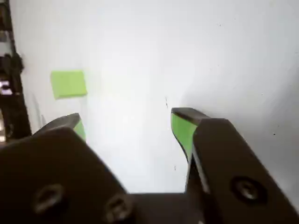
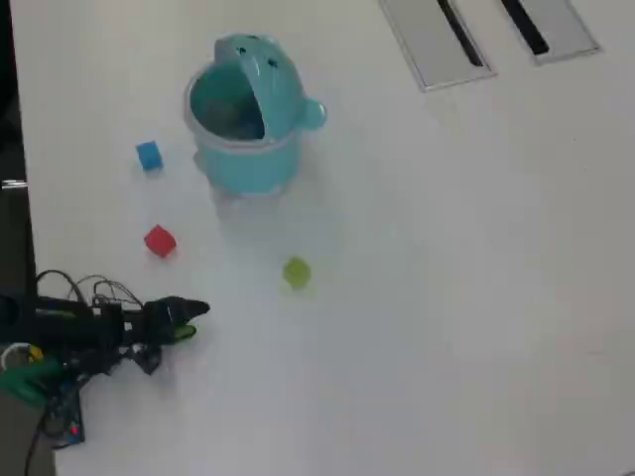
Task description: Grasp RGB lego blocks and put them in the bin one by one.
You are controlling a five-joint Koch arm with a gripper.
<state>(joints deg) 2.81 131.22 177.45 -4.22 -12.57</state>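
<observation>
Bin stands upright on the surface — lid raised, mouth facing up; end effector gapes empty — green block ahead.

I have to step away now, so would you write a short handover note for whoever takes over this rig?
Gripper: open and empty, low at the table's left edge in the overhead view.
Blocks: all three lie on the table: blue block left of the bin, red block below it, green block nearer the middle; the wrist view shows the green one.
Bin: upright, lid open; no block seen inside.
Done: nothing yet.
Left: put all three in, one by one.
</observation>
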